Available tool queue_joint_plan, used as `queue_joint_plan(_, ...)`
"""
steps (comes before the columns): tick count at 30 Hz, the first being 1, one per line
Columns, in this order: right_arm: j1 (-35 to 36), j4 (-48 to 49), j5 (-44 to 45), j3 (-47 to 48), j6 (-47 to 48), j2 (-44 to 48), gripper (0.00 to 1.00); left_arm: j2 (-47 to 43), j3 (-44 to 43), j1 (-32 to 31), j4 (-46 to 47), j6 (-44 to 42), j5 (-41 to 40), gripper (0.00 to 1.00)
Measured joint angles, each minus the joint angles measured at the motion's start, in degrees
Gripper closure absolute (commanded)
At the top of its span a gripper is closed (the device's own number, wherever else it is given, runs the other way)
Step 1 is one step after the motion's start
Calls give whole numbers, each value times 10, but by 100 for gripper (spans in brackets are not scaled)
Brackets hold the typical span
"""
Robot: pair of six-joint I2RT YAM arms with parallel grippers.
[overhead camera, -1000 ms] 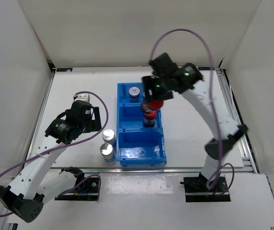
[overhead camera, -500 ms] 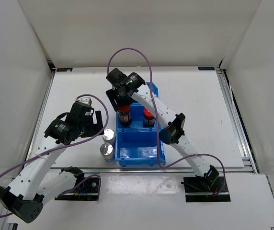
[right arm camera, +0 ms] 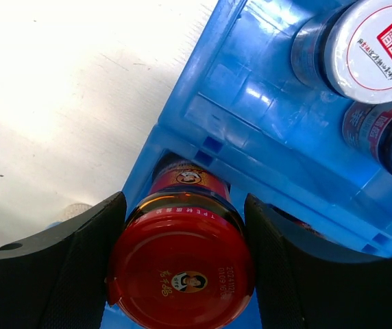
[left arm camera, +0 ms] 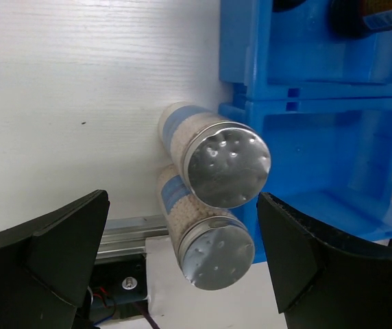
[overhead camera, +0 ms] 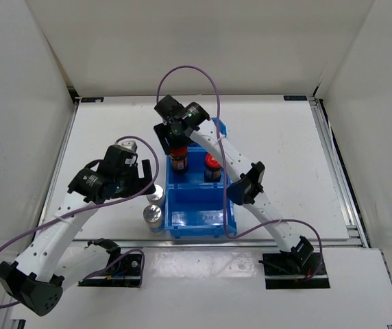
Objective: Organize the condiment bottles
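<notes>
1. The red-capped jar (right arm camera: 179, 274) you are carrying stands upright in the left side of the middle compartment of the blue bin (overhead camera: 197, 216). You cannot tell whether it rests on the floor.
2. The right gripper (right arm camera: 183, 226) is clamped on it, one finger on each side just below the cap.
3. The other red-capped jar (overhead camera: 212, 164) stands in the same compartment, to its right and apart from it.
4. Two white-capped jars (right arm camera: 374, 46) sit close together in the far compartment, as your right wrist view shows.
5. Two silver-capped jars (left arm camera: 228, 164) stand touching each other on the table, just beside the bin's left wall.
6. Your right arm reaches from its base across the bin, wrist bent down over the jar.
7. Your left arm is bent at the elbow, and the left gripper (left arm camera: 182, 236) hangs over the silver pair with its fingers spread wide and holding nothing.
8. A second ago the right arm was stretched out on the right, with the jar lifted over the right half of that compartment. It has since swung left.
9. The left gripper has edged closer to the silver pair.
</notes>
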State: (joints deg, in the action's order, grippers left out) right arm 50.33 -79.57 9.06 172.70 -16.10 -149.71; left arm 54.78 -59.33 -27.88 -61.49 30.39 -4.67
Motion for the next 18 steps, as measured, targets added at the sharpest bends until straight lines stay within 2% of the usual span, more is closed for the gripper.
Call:
queue_joint_plan(8,1,-1,18,-4,-9,-18,94,3,1,-4,33,-7,24,0)
queue_joint_plan(18,3,1,24,-10,-16,-24,85,52,15,-42,60,-23,34,0)
